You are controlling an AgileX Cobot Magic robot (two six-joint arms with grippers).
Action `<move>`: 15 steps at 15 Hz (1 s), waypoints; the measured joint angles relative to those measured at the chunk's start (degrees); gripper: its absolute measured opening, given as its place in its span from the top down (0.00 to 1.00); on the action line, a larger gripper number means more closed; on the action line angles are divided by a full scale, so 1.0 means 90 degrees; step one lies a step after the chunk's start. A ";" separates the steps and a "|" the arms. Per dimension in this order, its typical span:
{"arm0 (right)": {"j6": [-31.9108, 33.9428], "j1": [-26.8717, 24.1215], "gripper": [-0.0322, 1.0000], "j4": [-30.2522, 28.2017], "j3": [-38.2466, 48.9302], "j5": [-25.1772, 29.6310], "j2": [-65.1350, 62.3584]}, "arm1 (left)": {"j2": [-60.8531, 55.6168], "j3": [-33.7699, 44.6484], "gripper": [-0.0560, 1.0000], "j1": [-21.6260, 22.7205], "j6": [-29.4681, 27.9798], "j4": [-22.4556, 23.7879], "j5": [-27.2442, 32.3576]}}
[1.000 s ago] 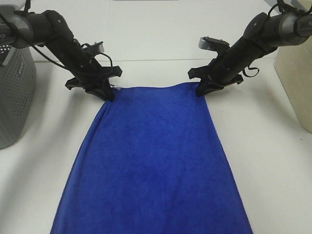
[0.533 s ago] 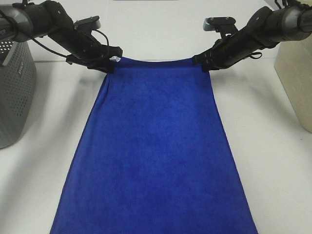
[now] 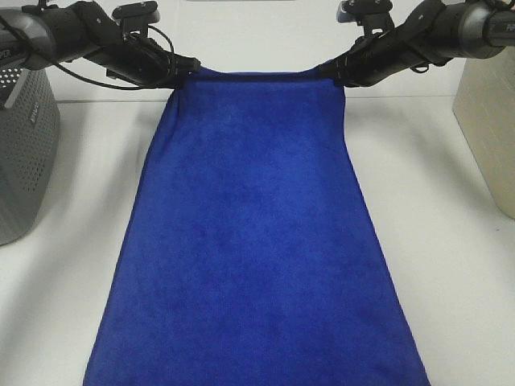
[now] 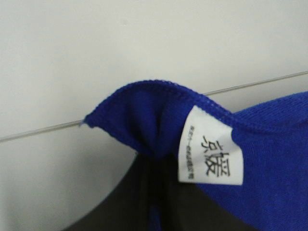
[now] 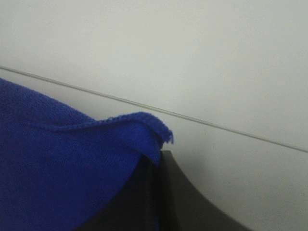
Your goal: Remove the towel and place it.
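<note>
The left gripper (image 3: 187, 71) is clamped tight on the far left corner of the towel (image 3: 253, 233), and its wrist view shows the blue hem bunched between the dark jaws, with a small white tag (image 4: 210, 153) printed in black characters hanging just beside the pinch. The right gripper (image 3: 334, 72) is likewise closed on the far right corner; in its wrist view the stitched edge (image 5: 144, 120) folds over the dark jaw and pokes out past it. Between the two grippers the towel's far edge runs taut and nearly straight, held up off the white worktop (image 3: 451, 265). From that edge the royal-blue cloth spreads toward the camera, widening as it comes and running out of the near side of the high view; its near part lies on the worktop. A grey perforated basket (image 3: 20, 153) stands at the left edge, well apart from the towel. A cream-coloured container (image 3: 487, 137) stands at the right edge, also clear of the cloth.
</note>
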 joint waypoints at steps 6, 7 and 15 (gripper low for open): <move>-0.0121 0.0019 0.96 0.0013 -0.0089 -0.0286 0.0210 | 0.0204 0.0000 0.93 -0.0032 0.0045 0.0115 -0.0388; -0.0121 0.0019 0.96 0.0013 -0.0115 -0.0312 0.0280 | 0.0255 0.0000 0.93 -0.0032 0.0045 0.0115 -0.0414; -0.0121 0.0019 0.96 0.0248 -0.0134 -0.0477 0.0573 | 0.0458 0.0000 0.93 -0.0032 0.0064 0.0223 -0.0885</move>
